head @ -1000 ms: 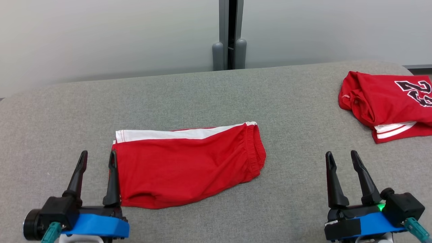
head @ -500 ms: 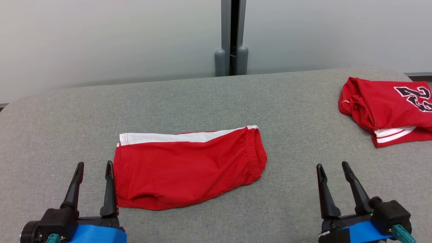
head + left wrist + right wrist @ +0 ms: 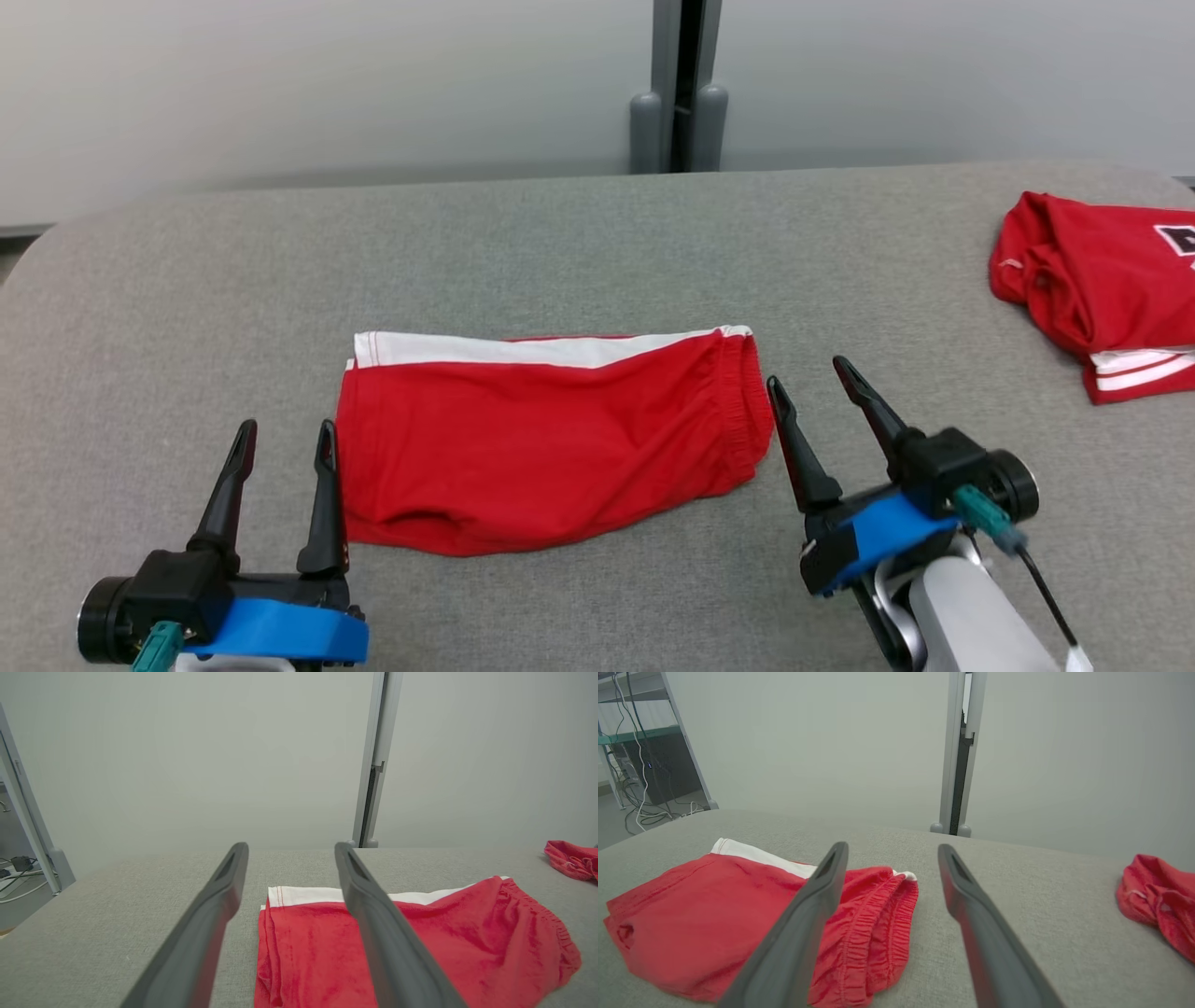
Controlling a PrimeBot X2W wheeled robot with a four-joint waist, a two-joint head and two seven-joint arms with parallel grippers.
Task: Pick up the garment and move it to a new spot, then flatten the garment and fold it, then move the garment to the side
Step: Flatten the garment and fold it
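Both released, the left pincer and right pincer are flanking the folded red shorts, so I am aiming to grip its two ends low and together, without opening the fold.

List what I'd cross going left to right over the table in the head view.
left gripper, open → folded red shorts with a white stripe → right gripper, open → red jersey, cut off by the right edge of the picture
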